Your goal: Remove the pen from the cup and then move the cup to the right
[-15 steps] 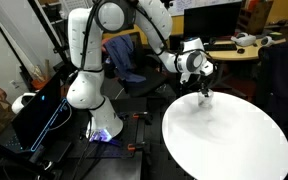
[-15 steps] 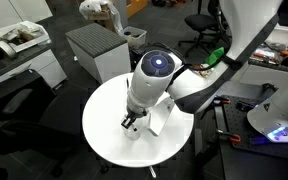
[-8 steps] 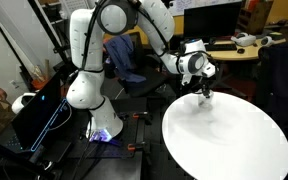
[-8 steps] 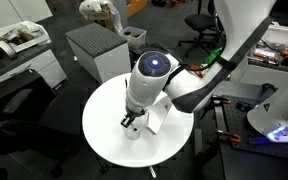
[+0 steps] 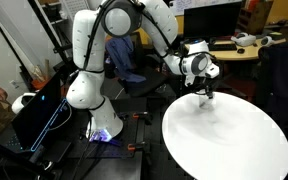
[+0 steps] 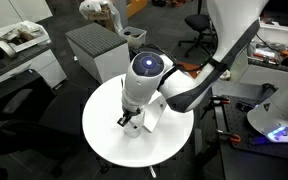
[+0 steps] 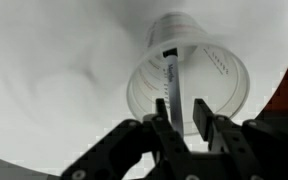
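pen (image 7: 171,72): stands in the cup, its top end between the fingers, close against one, with a gap to the other
cup (image 7: 224,85): clear, upright on the white table (image 7: 54,70), directly under the gripper (image 7: 182,110)
gripper: jaws narrow around the pen; can't tell if they're clamped

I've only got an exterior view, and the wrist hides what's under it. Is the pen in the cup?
Observer: Yes, the wrist view shows the pen standing inside the clear cup.
Operator: Where's the gripper?
Observer: Just above the cup, the gripper has the pen's top between its fingers.
Operator: Clamped?
Observer: Not visibly; a gap shows between the pen and one finger.
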Available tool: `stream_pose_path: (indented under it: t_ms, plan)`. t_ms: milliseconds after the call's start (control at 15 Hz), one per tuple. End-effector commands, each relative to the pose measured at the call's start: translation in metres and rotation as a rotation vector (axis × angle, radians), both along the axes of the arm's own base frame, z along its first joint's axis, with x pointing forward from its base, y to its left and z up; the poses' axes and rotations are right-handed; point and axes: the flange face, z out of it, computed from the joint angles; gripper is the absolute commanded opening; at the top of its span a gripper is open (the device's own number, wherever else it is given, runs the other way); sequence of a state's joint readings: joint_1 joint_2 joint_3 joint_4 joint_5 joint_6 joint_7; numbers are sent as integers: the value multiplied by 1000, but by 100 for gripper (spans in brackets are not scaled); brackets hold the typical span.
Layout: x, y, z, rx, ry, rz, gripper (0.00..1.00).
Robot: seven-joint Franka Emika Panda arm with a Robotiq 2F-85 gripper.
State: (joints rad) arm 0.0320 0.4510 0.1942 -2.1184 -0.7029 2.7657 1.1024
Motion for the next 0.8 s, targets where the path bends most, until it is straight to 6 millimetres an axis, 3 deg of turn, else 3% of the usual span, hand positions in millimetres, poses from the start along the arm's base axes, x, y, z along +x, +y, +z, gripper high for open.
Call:
stream_pose_path:
  t_ms: [0,67,467,733]
  plan:
    - [10,1,3,-22,-3,25,3]
    - [10,1,3,-21,-5,25,0]
    - [-1,14,14,-32,-2,35,3]
    - [-12,22,32,-98,-41,24,3]
